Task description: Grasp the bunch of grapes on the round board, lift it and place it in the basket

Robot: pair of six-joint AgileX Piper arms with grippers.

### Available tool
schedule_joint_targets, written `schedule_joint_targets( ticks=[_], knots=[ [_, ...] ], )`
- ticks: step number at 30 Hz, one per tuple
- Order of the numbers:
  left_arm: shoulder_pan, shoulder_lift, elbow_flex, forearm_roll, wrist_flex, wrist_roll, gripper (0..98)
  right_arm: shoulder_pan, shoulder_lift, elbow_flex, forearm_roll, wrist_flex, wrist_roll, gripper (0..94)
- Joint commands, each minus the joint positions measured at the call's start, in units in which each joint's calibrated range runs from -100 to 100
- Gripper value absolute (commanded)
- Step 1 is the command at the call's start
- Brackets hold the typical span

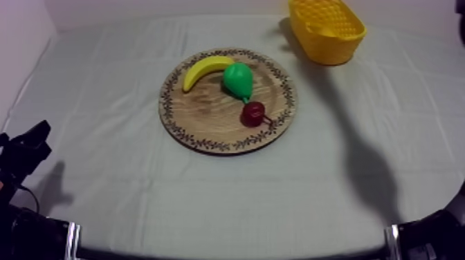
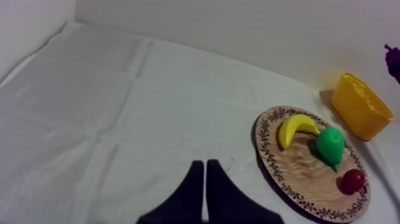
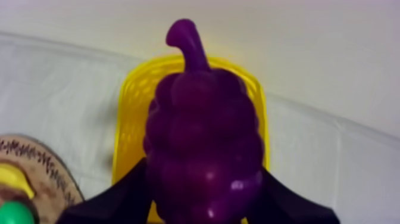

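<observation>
top view / bench [image 1: 104, 83]: grey-white cloth, work laid out mid-field.
top view / wooden board [image 1: 201, 117]: carries banana [image 1: 204, 71], pear [image 1: 238, 81] and small red fruit [image 1: 253, 113].
top view / yellow basket [image 1: 331, 50]: at the far corner on the right arm's side, apart from the board.
left wrist view / left end effector [image 2: 205, 179]: fingers pressed together in a narrow wedge, nothing held. The board lies ahead and to its right, the basket beyond that.
left wrist view / bunch of grapes [image 2: 393, 62]: purple, up in the air past the basket, well apart from this end effector.
right wrist view / right end effector [image 3: 202, 173]: fingers closed round the bunch of grapes, one on each flank. The stem points away from the wrist, so the long axis runs in line with the fingers.
right wrist view / basket: straight ahead of and below the held bunch, rim showing on both flanks, long axis along the bunch's.
judgement / step: pick done. The right arm is the nearer one, and the drop looks like lowering and letting go.
</observation>
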Motion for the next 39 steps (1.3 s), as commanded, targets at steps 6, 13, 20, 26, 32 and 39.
schedule_joint_targets(
  ticks=[6, 13, 20, 26, 32, 39],
  knots=[
    [0.0, 0.0, 0.0, 0.01, 0.0, 0.0, 0.0, 0.3, 12.7, -14.6, 0.5, -0.5, 0.2, 34.2],
    [0.0, 0.0, 0.0, 0.01, 0.0, 0.0, 0.0, 1.0, 17.4, -15.6, 0.5, -0.9, 0.4, 34.0],
    [0.0, 0.0, 0.0, 0.01, 0.0, 0.0, 0.0, 1.5, 18.3, -11.8, 0.1, -2.4, 0.7, 33.7],
    [0.0, 0.0, 0.0, 0.01, 0.0, 0.0, 0.0, 1.3, 18.1, -8.6, 0.0, -3.6, 0.8, 33.9],
    [0.0, 0.0, 0.0, 0.01, 0.0, 0.0, 0.0, 1.2, 17.8, -5.9, -0.3, -5.5, 0.8, 37.0],
    [0.0, 0.0, 0.0, 0.01, 0.0, 0.0, 0.0, 1.6, 17.0, -3.3, -1.7, -7.4, 1.9, 69.0]
  ],
)
